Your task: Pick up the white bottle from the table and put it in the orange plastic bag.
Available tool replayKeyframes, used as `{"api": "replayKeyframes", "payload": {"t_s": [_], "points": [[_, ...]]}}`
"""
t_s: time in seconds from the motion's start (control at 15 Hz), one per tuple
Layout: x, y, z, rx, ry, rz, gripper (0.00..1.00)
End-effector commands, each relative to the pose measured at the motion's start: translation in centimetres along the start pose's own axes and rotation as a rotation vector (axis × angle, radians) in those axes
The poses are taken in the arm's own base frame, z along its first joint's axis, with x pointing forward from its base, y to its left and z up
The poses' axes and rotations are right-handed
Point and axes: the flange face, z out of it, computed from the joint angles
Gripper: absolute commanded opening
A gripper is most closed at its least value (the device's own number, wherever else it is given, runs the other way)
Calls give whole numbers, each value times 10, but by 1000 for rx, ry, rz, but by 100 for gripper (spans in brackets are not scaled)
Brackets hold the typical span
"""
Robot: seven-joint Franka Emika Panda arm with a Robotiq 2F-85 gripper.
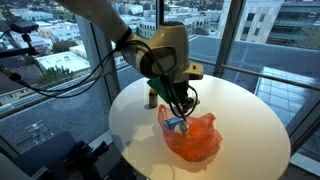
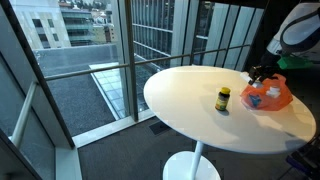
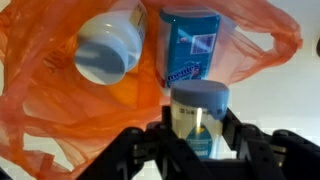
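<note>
My gripper is shut on a white bottle with a blue cap and a blue label. In the wrist view I hold it just above the open mouth of the orange plastic bag. Inside the bag lie another white bottle with a pale cap and a blue box. In both exterior views the gripper hangs over the bag on the round white table. The held bottle is mostly hidden by the fingers there.
A small jar with a yellow label and yellow lid stands on the table, also partly showing behind the gripper. Tall glass windows surround the table.
</note>
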Motion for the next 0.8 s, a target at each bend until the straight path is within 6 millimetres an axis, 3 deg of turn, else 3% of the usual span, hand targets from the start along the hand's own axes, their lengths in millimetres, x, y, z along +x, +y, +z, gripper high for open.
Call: {"api": "replayKeyframes", "payload": {"t_s": [0.0, 0.73], "points": [[-13, 18, -15, 12, 18, 17, 26], [-28, 62, -26, -3, 26, 99, 26]]}}
